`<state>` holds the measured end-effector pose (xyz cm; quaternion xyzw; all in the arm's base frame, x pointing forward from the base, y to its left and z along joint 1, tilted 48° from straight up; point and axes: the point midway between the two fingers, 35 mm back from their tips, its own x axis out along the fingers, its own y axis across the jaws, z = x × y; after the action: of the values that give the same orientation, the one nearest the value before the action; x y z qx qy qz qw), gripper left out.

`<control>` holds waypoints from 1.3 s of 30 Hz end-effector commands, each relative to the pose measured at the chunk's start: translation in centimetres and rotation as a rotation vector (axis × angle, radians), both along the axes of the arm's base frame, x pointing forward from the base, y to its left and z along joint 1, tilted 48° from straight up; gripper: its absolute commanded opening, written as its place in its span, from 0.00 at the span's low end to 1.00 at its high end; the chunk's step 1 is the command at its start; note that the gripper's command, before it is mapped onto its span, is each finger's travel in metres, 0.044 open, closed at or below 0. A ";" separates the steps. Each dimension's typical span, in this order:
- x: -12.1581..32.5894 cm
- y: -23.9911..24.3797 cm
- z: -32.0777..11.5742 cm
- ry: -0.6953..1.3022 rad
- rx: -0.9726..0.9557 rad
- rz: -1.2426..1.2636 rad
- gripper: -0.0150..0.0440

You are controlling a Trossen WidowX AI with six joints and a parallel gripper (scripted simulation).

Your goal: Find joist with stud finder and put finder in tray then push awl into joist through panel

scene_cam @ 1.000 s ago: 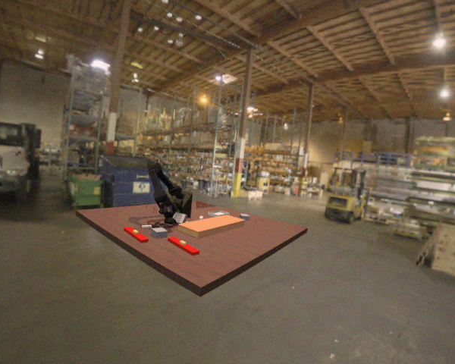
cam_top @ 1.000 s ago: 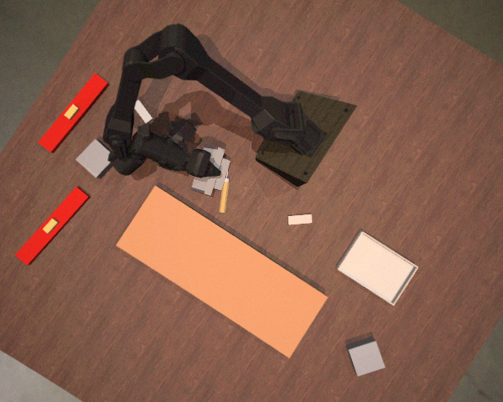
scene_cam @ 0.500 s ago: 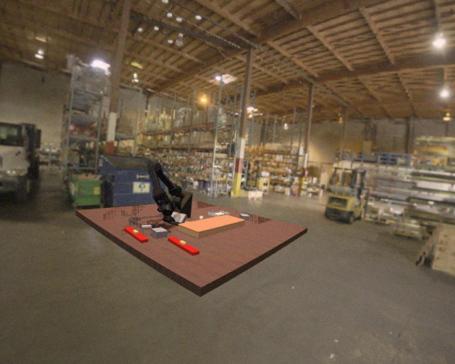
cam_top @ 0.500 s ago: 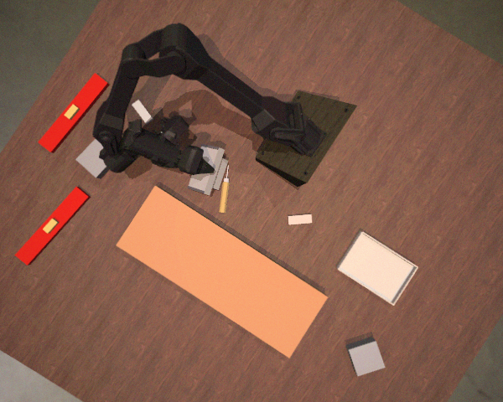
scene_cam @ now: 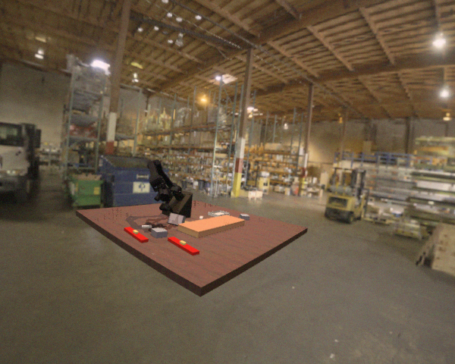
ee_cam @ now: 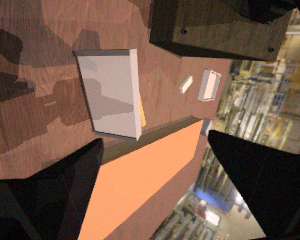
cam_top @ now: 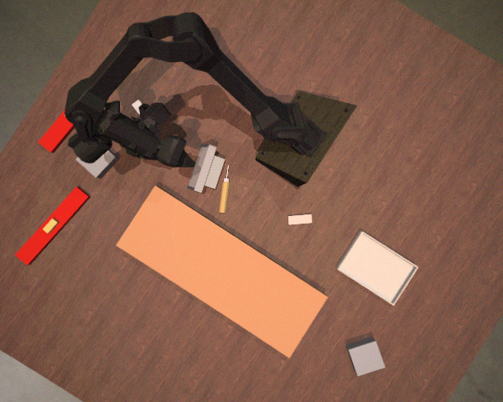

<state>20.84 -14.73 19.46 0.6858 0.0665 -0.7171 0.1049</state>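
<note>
Clearly open fingers (cam_top: 188, 161), near grey bracket (cam_top: 202, 168) (scene_cam: 176, 218) (ee_cam: 110, 95); awl (cam_top: 224, 194) (ee_cam: 142, 114) beyond it, apart

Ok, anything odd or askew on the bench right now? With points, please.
Yes: the grey stepped block (cam_top: 203, 168) (ee_cam: 110, 95) beside the awl (cam_top: 224, 195) (ee_cam: 142, 112) looks propped up on its narrow side, not flat. The claw (cam_top: 192, 162) (ee_cam: 156, 138) is open, not gripping it.
</note>
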 end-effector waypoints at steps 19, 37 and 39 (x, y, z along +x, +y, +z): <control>0.0 0.2 -2.8 0.084 -0.136 0.314 1.00; -2.3 2.0 -10.5 0.703 -0.711 1.492 1.00; -2.3 2.0 -10.5 0.703 -0.711 1.492 1.00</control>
<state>18.56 -12.69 8.81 0.1605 0.3026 -0.6164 0.7090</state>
